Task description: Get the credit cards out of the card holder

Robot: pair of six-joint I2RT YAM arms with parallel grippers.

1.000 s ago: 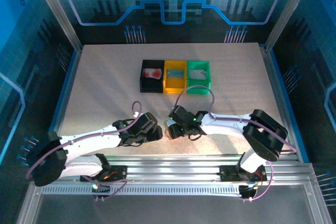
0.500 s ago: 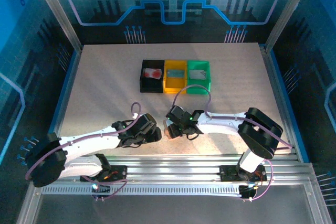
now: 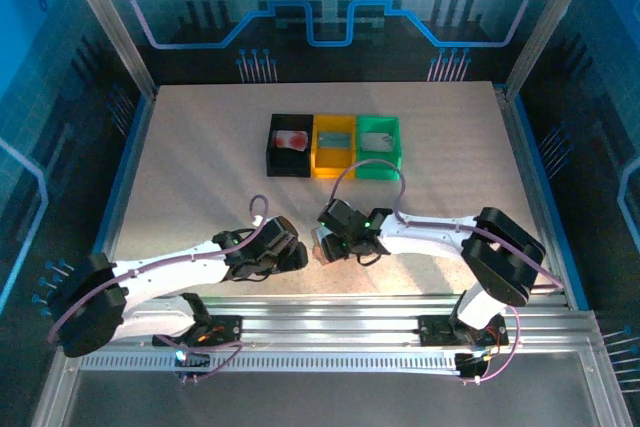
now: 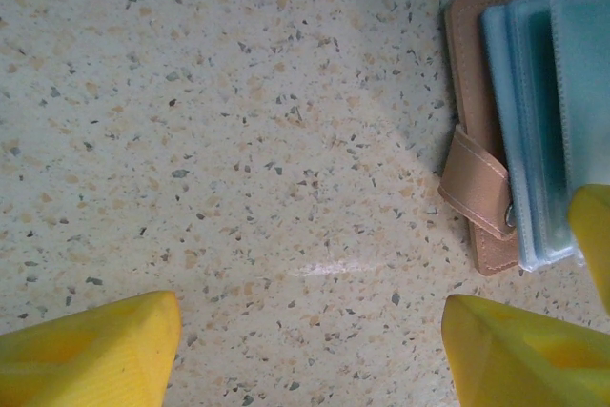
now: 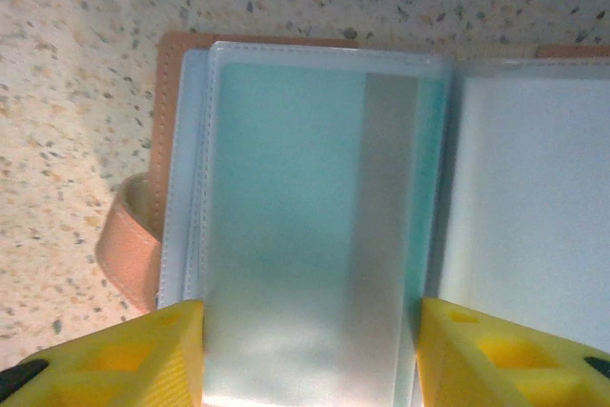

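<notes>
The left fingers (image 4: 86, 350) are open over the counter (image 4: 238, 140) beside the card holder (image 4: 469, 92); the right fingers (image 5: 124, 355) flank its teal-green card (image 5: 286, 207), grip unclear.

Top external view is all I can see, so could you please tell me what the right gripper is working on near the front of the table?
Observer: The right gripper is over the small salmon-pink bifold card holder, which lies open on the speckled table.
Operator: Is there a card inside it?
Observer: Yes, a thin teal-green plastic card sits in a clear sleeve. The gripper's yellow fingers are on either side of it, but I cannot tell whether they press it.
Operator: And the left gripper?
Observer: The left gripper stands open over bare table, with the holder's snap strap beside it.
</notes>
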